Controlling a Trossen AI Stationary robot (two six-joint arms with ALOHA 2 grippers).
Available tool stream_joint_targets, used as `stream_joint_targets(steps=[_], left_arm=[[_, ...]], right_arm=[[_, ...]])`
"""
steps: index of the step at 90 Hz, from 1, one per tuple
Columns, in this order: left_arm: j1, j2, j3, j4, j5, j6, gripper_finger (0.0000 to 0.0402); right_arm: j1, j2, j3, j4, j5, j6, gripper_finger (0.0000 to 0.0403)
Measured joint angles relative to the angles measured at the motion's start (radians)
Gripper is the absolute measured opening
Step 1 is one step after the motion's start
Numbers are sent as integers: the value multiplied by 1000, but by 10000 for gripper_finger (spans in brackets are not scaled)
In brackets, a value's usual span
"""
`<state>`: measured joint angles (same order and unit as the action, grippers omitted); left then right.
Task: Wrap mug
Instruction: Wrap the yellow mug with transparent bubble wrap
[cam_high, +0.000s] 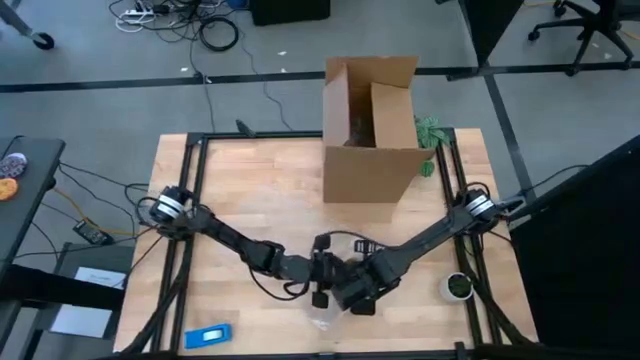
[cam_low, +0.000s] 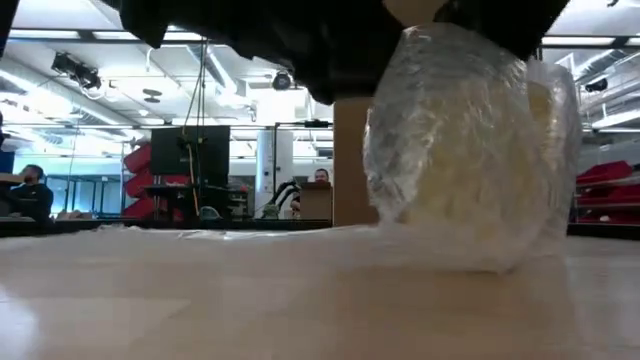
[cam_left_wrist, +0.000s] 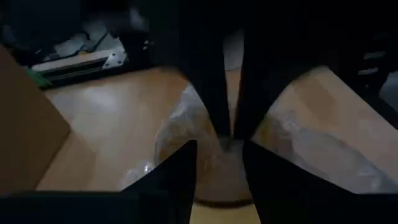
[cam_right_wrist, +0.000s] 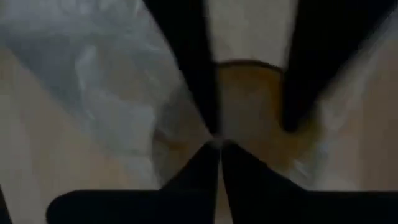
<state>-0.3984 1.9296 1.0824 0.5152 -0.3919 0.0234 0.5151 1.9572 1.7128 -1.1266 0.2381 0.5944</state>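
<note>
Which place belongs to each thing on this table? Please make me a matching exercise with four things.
Things:
1. mug
2. cardboard box
3. blue object
4. green round object

Places:
A. by the right edge of the table
B. at the left corner, on the side opposite the box
C. at the far side, top open
D. inside clear wrap, where the left claw and right claw meet

Pairs: 1-D, 2-C, 3-B, 4-A

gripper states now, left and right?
Left gripper: fingers spread around the clear-plastic-wrapped mug, grip cannot be told.
Right gripper: fingers closed together over the same mug, grip cannot be told.
</note>
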Motion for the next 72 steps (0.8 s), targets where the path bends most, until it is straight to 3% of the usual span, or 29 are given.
stream_joint_targets(steps=[20, 35, 72], left_arm=[[0, 15, 2, 7, -7, -9, 115], [0, 14, 0, 23, -7, -4, 115], [-1, 13, 0, 24, -11, -27, 115]], right_arm=[[25, -117, 2, -94, 33, 88, 0], [31, -109, -3, -103, 83, 106, 0], [-11, -1, -241, 218, -58, 10, 1]])
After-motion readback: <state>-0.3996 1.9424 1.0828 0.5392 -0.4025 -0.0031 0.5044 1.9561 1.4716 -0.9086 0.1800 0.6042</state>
